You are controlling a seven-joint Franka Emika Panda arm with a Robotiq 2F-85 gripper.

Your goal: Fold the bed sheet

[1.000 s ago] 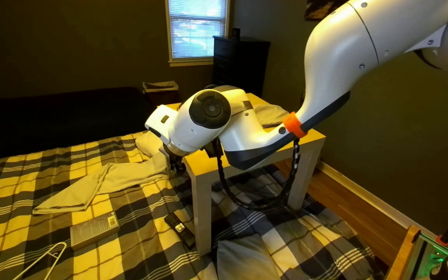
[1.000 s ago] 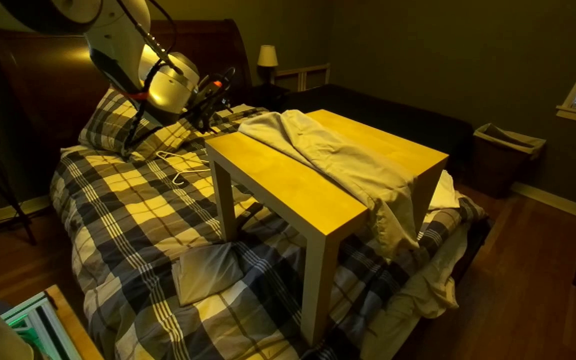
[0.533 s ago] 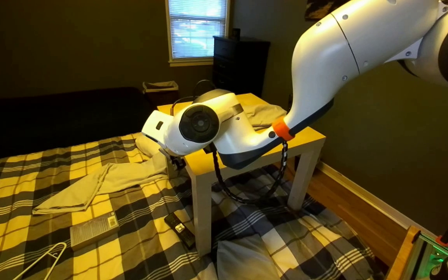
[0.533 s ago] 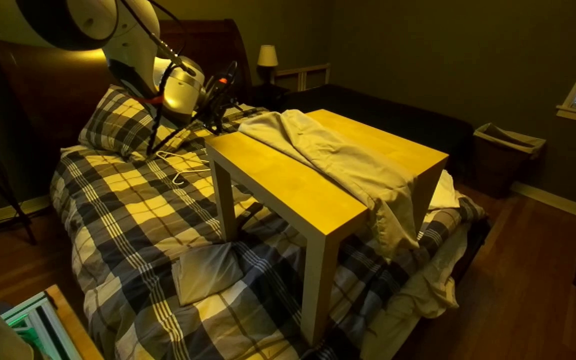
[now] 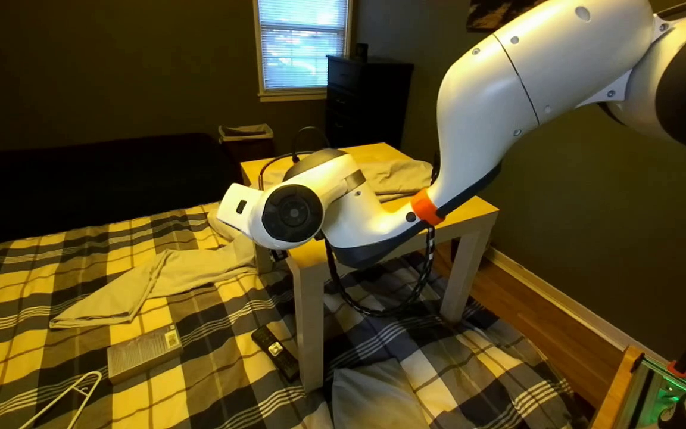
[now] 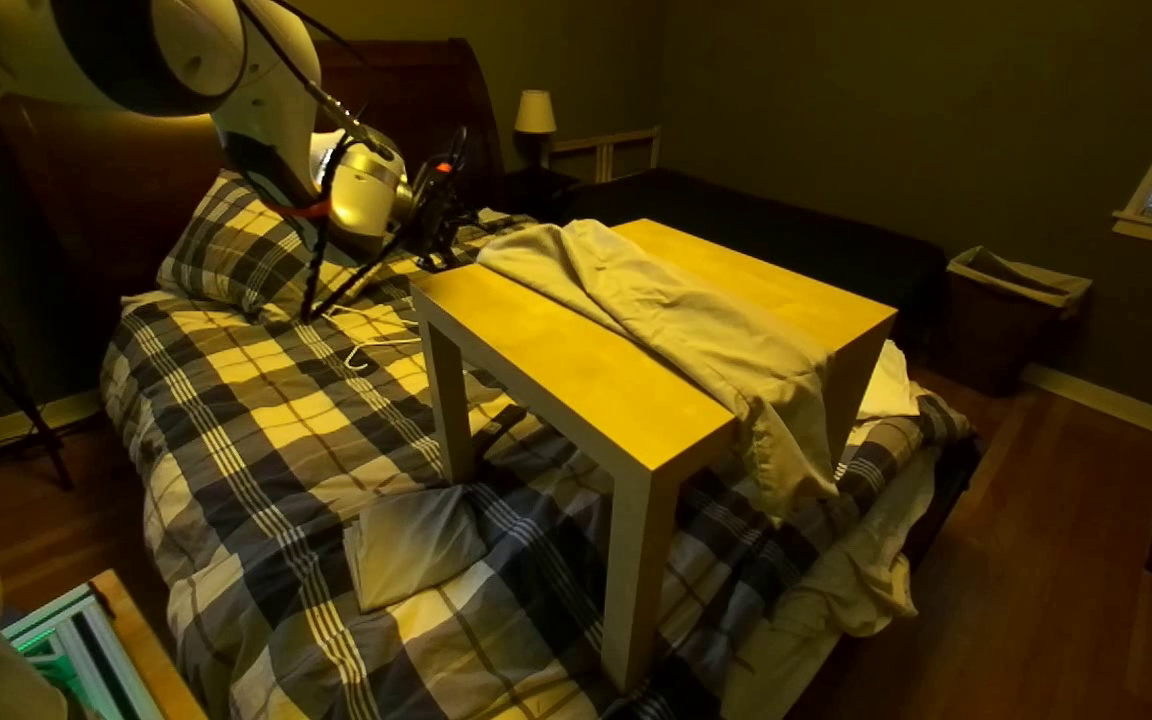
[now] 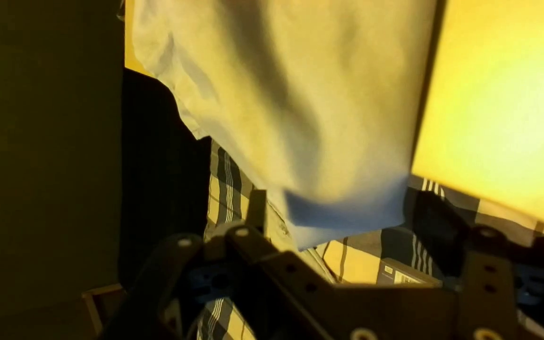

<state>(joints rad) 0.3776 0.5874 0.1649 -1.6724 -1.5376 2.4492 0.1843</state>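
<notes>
By the table (image 6: 556,350) edge, a wide-spread hand (image 7: 343,205) near the overhanging bed sheet (image 7: 347,141)

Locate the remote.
Low in an exterior view, the remote lies on the plaid cover, between the box at left and the table leg at right.

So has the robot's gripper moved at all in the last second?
Yes. In an exterior view, the gripper has shifted toward the picture's right, judged against the near corner of the yellow table.

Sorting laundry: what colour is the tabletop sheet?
The sheet is pale beige, clearest in an exterior view.
</notes>
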